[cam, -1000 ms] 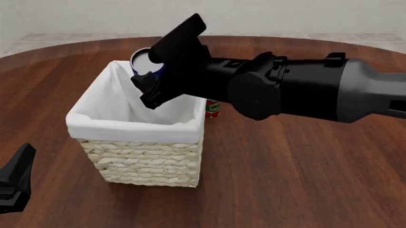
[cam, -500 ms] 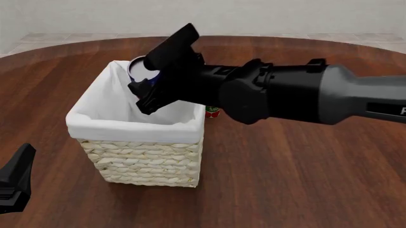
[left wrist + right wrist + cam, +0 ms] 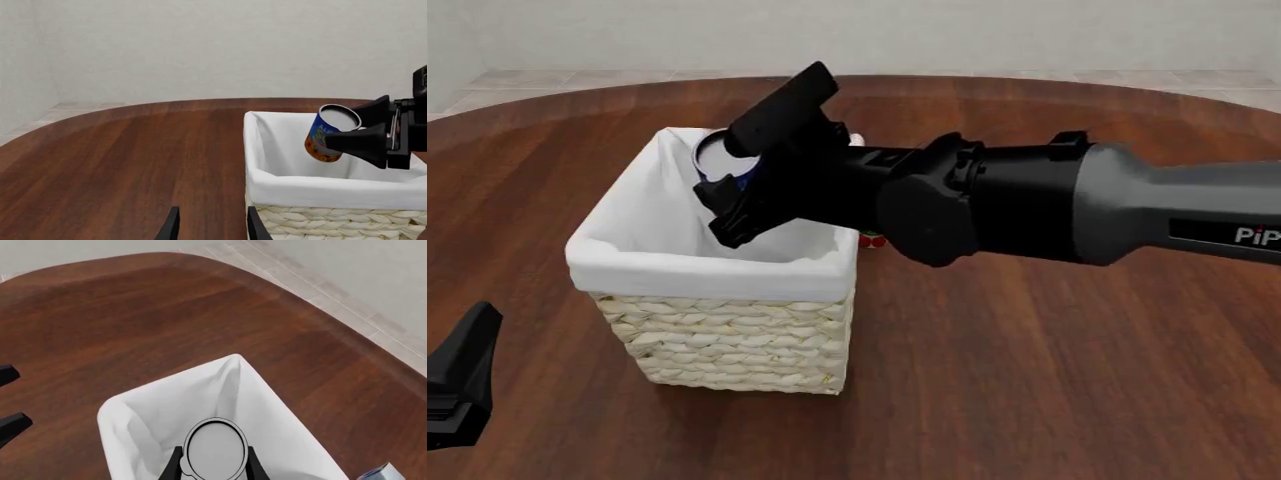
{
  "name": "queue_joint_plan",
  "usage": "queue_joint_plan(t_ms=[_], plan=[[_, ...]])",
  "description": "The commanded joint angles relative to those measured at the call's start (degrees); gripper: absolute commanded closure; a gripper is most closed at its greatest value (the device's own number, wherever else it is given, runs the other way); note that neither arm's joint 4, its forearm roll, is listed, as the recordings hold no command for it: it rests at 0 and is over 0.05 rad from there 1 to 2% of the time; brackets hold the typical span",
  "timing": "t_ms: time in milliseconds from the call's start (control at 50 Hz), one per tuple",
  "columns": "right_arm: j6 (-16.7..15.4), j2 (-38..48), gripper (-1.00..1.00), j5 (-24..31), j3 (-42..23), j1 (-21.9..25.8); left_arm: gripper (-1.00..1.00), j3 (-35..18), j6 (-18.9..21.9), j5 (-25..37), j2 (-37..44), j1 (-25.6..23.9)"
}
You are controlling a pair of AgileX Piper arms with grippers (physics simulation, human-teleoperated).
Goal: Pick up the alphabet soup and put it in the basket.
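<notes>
so i've got the alphabet soup (image 3: 326, 134) pinched between the fingers of the right gripper (image 3: 737, 165), and compared with a second ago the whole arm has slid left and dipped. back then the can's pale top poked out above the far rim of the basket (image 3: 710, 262); now it sits lower and further over the white lining, tilted, with most of the lid and some blue label showing past the fingers in the front view.

the left wrist view is the useful one here: the can hangs tipped over the opening, its orange bottom edge about level with the cloth rim, not touching the lining as far as i can tell. from the right wrist camera i'm looking straight onto the round silver top with the basket's white interior spread out all around it, so i reckon it's over the opening rather than over the rim.

so basically the carry looks done and what's left is the drop. i'd probably ease down a touch more before letting go, since the can is tilted and might clip the side.

left gripper (image 3: 208, 226) is just parked low near my end of the table, fingers spread with nothing between them. little red can (image 3: 872, 240) barely peeks out behind the basket, out of the way.
</notes>
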Motion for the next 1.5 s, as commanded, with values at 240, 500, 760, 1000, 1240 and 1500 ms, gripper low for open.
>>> queue_joint_plan(t_ms=[240,500,760,1000,1240,1500], plan=[[1.7,0.1,1.0,-0.7,-0.2,-0.1,-1.0,0.0,0.0,0.0,0.0,0.0],[2.9,0.8,1.0,-1.0,-0.4,-0.3,-1.0,0.0,0.0,0.0,0.0,0.0],[3.3,1.2,1.0,-1.3,-0.5,-0.2,-1.0,0.0,0.0,0.0,0.0,0.0],[3.8,2.0,1.0,-1.7,-0.7,-0.2,-1.0,0.0,0.0,0.0,0.0,0.0],[4.1,2.5,1.0,-1.9,-0.8,-0.1,-1.0,0.0,0.0,0.0,0.0,0.0],[4.3,3.2,1.0,-2.1,-0.9,-0.2,-1.0,0.0,0.0,0.0,0.0,0.0]])
